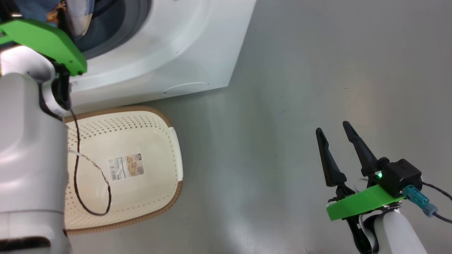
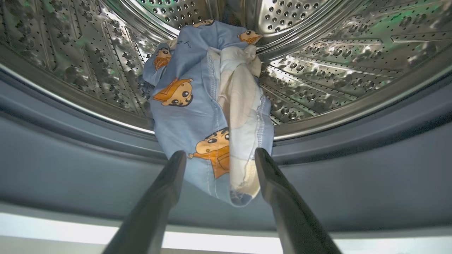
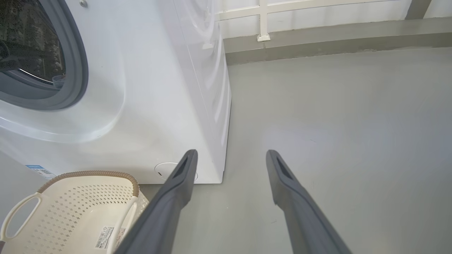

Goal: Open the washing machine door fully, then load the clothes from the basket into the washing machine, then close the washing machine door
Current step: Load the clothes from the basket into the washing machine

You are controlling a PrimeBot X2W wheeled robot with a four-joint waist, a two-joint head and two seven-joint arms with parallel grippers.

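Now: left fingers (image 2: 157, 204) are pointing into the mouth of the machine (image 1: 159, 53), standing wide apart and clamping nothing. Clothes (image 2: 208, 116) are lying inside the drum (image 2: 335, 63), bunched into one long bundle: blue cloth, orange cartoon figures, a cream patch running down the middle. The bundle's near end is spilling over the drum lip and hanging onto the grey ring (image 2: 70, 169), showing between the two left fingertips. Whether either tip is touching cloth, cannot tell.

Head view: left arm (image 1: 31, 148) is stretching up the left side above the basket (image 1: 123, 108), its green plate (image 1: 42, 38) sitting at the machine's opening, a scrap of blue cloth showing just past it. A dark cable (image 1: 75, 176) is looping down off the arm across the basket.

Basket is sitting on the floor (image 1: 317, 70), just beside the machine's lower front, its perforated bottom and label (image 1: 126, 166) showing plainly.

Right fingers (image 1: 329, 162) are hovering over grey floor, well apart from basket and machine, spread open and carrying nothing. Right wrist view: they are pointing past the machine's right front corner. A blue sticker (image 3: 37, 170) is showing low on the machine's front, near the basket's brown rim.
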